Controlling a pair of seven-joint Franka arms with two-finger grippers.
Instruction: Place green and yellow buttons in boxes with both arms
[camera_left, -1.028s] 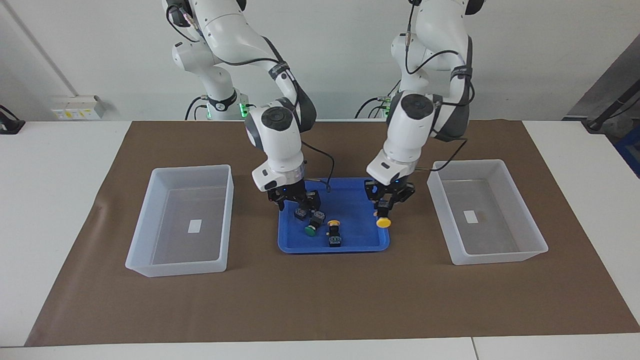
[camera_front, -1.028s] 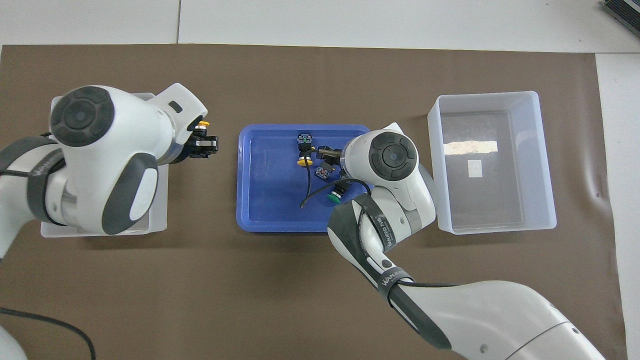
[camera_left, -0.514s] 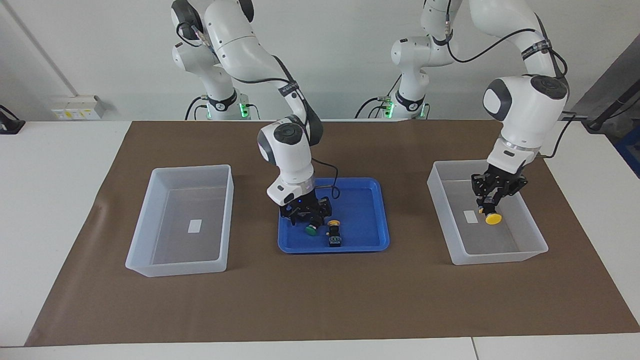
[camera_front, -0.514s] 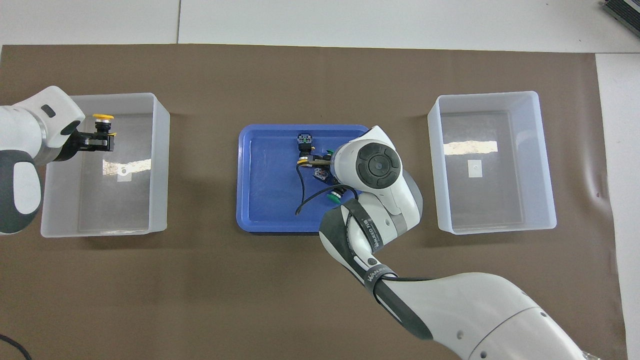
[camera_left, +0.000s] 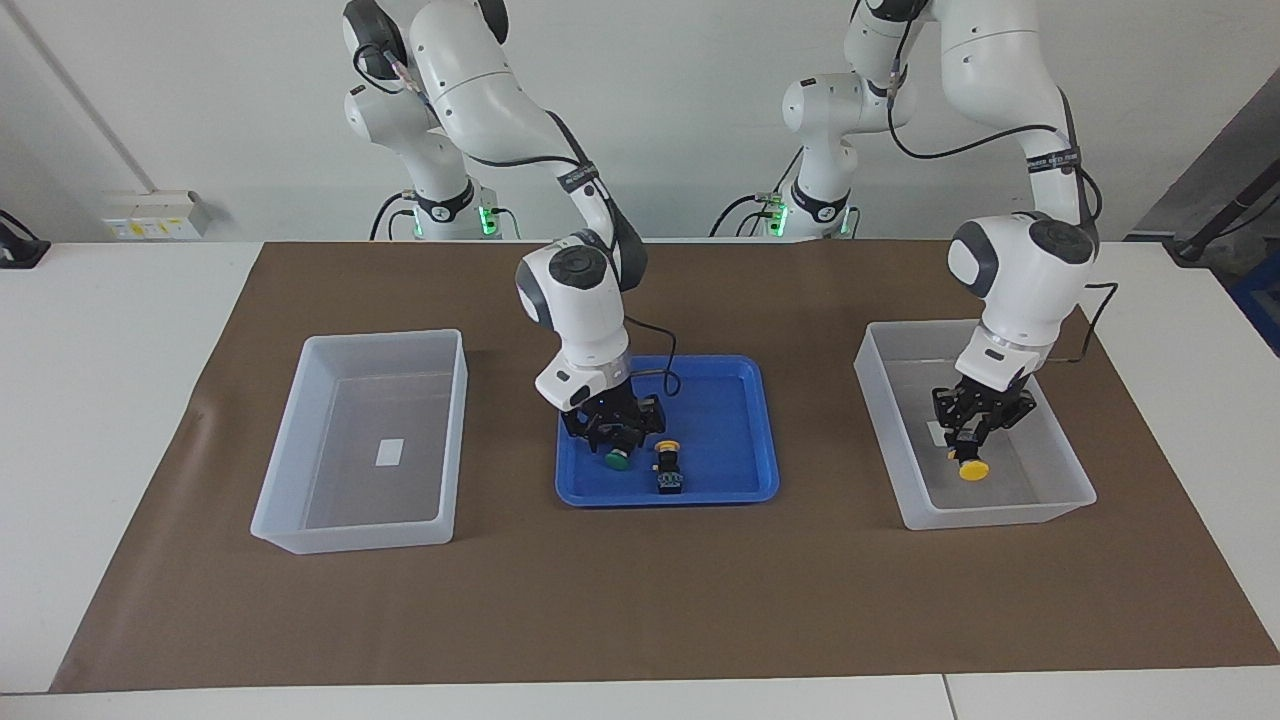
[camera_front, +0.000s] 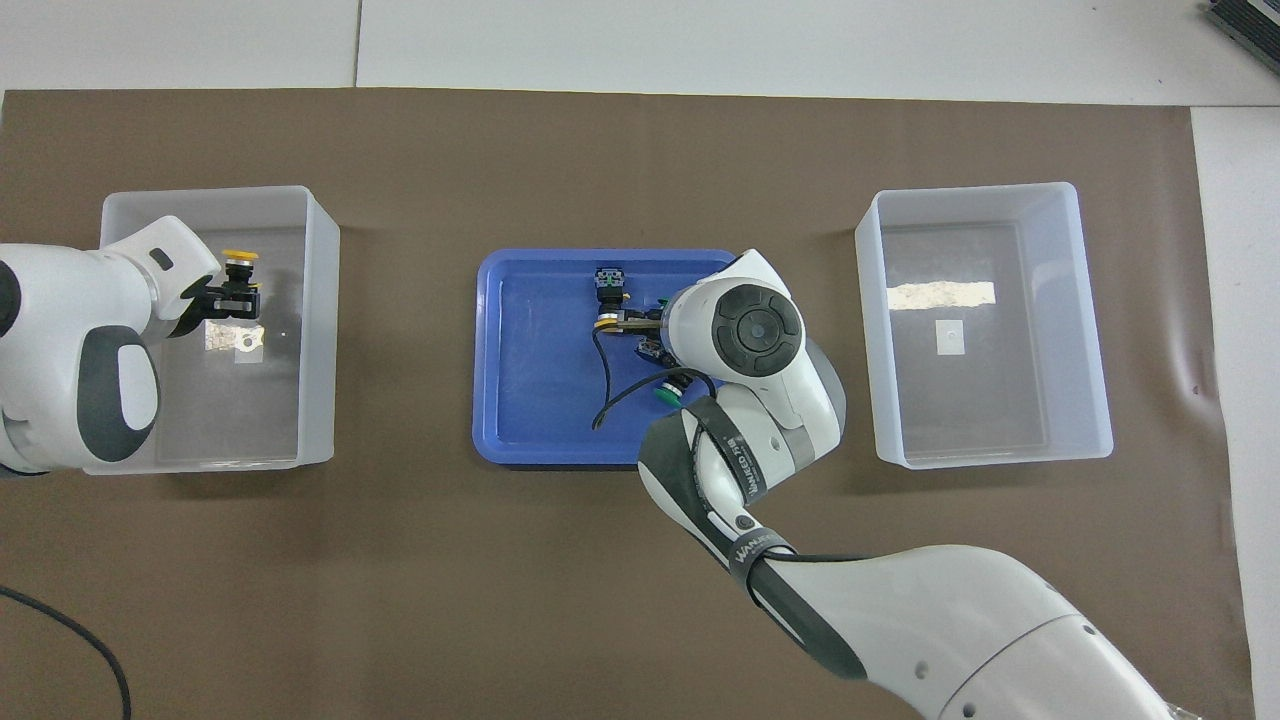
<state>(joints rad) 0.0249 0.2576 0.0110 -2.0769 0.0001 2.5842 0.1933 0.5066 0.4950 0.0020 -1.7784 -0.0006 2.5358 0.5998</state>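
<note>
Since prev. frame left gripper (camera_left: 971, 447) dropped into box (camera_left: 1072, 467), jaws on yellow button (camera_left: 971, 469)—could bounce if released; right gripper (camera_left: 612, 440) jaws' state unclear, green button (camera_left: 617, 459) may slip.

Bright, even, sharp lighting; soft shadows under the bins (camera_left: 360, 520), glare inside both bins (camera_front: 940, 294).

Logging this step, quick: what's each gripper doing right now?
Left gripper: inside the box at its end, shut on a yellow button.
Right gripper: down in the blue tray at a green button; grip cannot be told.
</note>
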